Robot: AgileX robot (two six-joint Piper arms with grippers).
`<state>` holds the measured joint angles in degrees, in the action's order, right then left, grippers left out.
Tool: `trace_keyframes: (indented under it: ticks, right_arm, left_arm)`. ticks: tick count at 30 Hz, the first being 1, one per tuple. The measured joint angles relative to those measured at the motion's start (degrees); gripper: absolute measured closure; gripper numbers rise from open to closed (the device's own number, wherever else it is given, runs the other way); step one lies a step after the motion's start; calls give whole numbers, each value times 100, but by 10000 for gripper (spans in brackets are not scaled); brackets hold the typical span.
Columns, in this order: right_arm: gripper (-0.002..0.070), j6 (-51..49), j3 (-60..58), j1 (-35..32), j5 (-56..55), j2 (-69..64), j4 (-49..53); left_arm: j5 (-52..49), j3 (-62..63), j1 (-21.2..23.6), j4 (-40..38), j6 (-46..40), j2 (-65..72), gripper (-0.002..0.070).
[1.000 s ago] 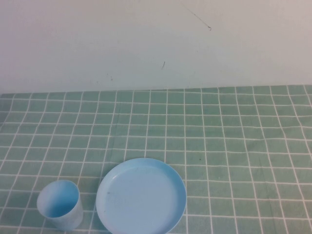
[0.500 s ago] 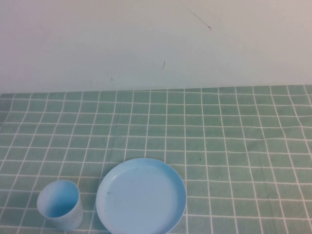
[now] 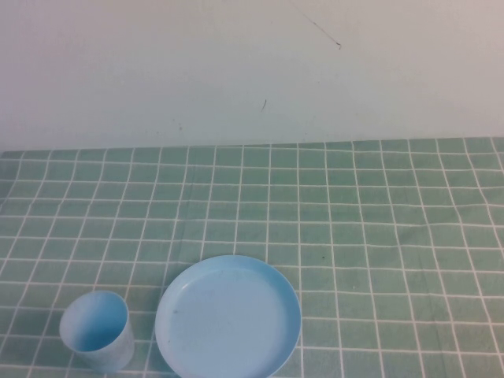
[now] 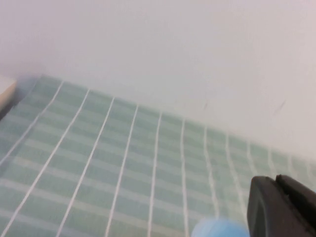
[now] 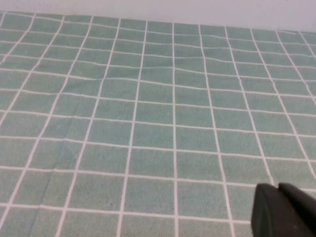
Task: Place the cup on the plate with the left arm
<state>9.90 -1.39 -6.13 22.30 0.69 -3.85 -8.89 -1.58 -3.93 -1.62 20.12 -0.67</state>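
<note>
While the cup (image 3: 96, 330) stands upright on the green checked tablecloth (image 3: 378, 236), it sits just beside the plate (image 3: 227, 318), on the robot's left of it and not on it. From the left wrist view, the left gripper (image 4: 282, 207) shows as a black part above the cloth, near a blue edge; the right gripper (image 5: 284, 211) hangs over bare cloth. Neither arm appears from high up
</note>
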Motion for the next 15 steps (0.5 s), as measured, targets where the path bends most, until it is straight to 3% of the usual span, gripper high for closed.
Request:
trace_keyframes:
  ticks: [7,15]
  right_arm:
    - [678,0,0,0,0,0,0]
    - [678,0,0,0,0,0,0]
  left_arm:
    - [2660,-13,0,-364,25,0,678]
    - [6044,-13,0,-743,623,0,678]
